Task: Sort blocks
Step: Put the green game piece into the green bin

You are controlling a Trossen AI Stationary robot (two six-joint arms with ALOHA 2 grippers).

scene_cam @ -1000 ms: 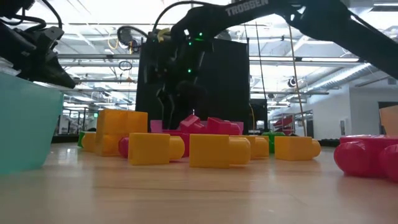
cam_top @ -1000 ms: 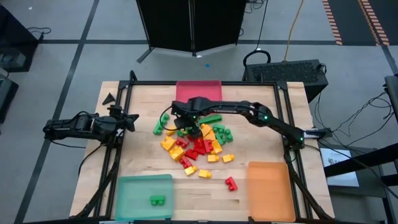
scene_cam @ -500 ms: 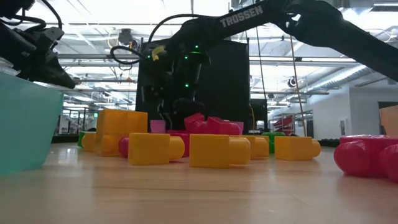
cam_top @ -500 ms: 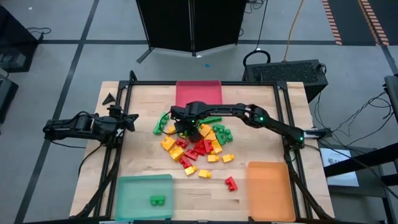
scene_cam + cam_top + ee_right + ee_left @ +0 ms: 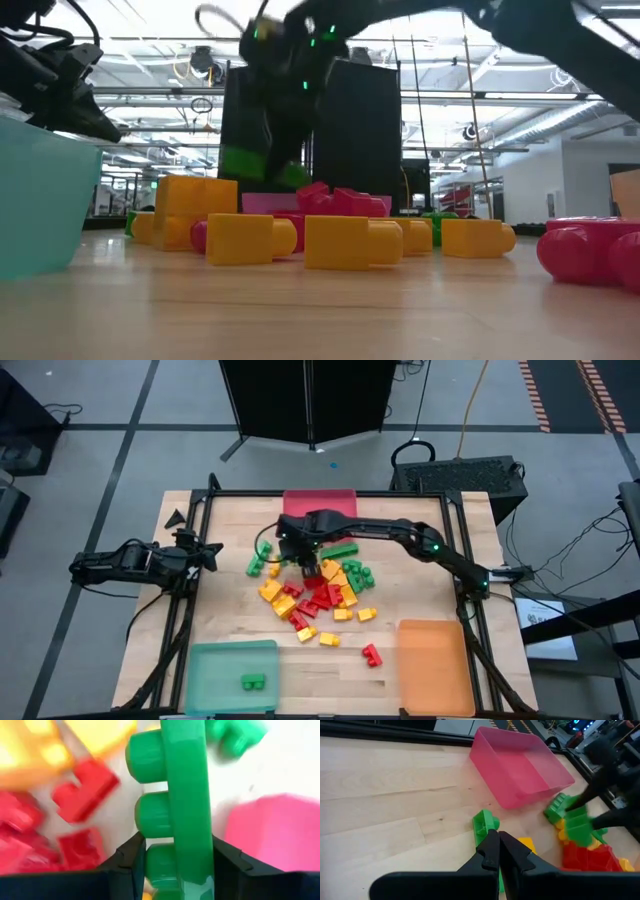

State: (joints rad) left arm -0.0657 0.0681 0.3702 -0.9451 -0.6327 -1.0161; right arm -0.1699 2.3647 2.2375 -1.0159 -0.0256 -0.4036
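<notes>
Table centre crowded by the blocks point(image 5: 315, 600), right arm point(image 5: 400, 540) stretched across the far side above them; bare wood left open between pile and green tray point(image 5: 232, 678), and between pile and left gripper point(image 5: 210, 552), parked at the left edge.

green block point(image 5: 182, 805) lifted above mixed blocks point(image 5: 315, 600) piled mid-table

wooden table point(image 5: 230, 630) with blocks point(image 5: 318, 600), trays point(image 5: 233, 675)

a light wooden table point(image 5: 230, 630) fills the frame centre. a translucent red tray point(image 5: 320, 502) sits at its top edge, a translucent green tray point(image 5: 215, 660) lower left, a translucent orange tray point(image 5: 434, 665) lower right.
</notes>
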